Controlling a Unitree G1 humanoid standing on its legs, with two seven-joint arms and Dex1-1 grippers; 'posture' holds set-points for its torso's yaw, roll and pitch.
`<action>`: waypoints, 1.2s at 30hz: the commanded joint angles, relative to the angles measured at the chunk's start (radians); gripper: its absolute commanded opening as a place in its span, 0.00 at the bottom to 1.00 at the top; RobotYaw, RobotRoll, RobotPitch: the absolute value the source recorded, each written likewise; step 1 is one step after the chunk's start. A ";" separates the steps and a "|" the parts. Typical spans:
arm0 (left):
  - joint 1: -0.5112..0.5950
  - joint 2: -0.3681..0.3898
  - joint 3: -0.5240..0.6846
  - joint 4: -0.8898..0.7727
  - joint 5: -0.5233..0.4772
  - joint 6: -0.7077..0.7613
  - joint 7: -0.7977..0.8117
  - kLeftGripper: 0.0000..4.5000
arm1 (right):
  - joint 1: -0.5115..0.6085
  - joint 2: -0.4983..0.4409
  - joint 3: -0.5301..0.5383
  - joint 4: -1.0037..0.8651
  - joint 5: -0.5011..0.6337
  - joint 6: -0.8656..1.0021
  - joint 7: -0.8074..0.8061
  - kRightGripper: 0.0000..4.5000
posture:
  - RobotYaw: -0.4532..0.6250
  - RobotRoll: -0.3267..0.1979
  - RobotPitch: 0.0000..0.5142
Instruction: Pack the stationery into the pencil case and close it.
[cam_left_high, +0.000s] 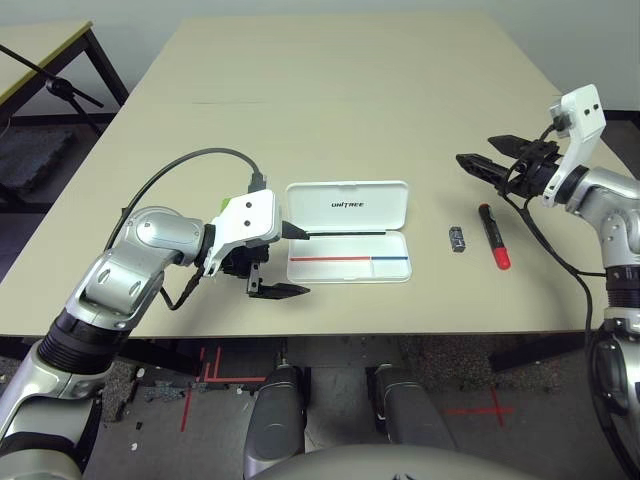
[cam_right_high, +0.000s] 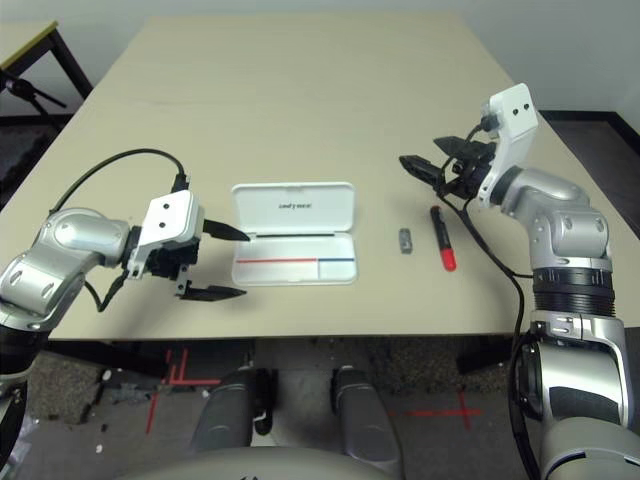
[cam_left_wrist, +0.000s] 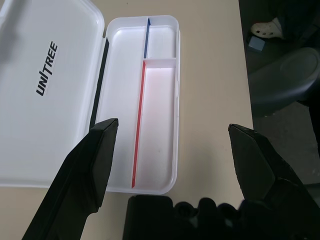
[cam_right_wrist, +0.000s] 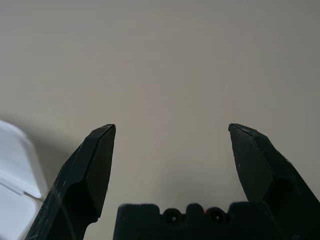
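I see the pencil case (cam_left_high: 348, 231) lying open; my left end effector (cam_left_high: 292, 260) spread empty beside it, right end effector (cam_left_high: 478, 166) released above the red marker (cam_left_high: 494, 237).

Glossy white plastic pencil case (cam_left_high: 348, 245), matt table (cam_left_high: 330, 110)

Pencil case (cam_right_high: 294, 233) lies open near the front edge of the tabletop (cam_right_high: 300, 90), lid flat toward the far side, lettering up; tray with red-and-blue stripe toward the front edge. Tray holds nothing visible. Tiny dark grey block (cam_right_high: 405, 241) lies just right of the case; red marker (cam_right_high: 442, 238) beside it, black barrel toward the far edge. Left gripper (cam_right_high: 230, 262) at the case's left end, fingers spread. Right gripper (cam_right_high: 420, 160) hovers beyond the marker, fingers apart, holding nothing.
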 joint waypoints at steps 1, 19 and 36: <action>-0.010 -0.008 -0.028 0.008 0.016 -0.017 -0.004 0.99 | -0.024 -0.039 -0.017 0.007 -0.009 0.194 -0.087 1.00 | 0.34 0.62 0.21; -0.065 -0.023 -0.050 0.013 0.020 -0.015 -0.022 0.99 | 0.026 -0.014 0.188 0.112 -0.077 0.267 -0.081 1.00 | 0.33 0.62 0.17; -0.065 -0.015 -0.045 -0.011 0.026 0.016 -0.009 1.00 | -0.012 -0.012 0.237 0.176 -0.142 0.210 -0.029 0.38 | 0.35 0.62 0.16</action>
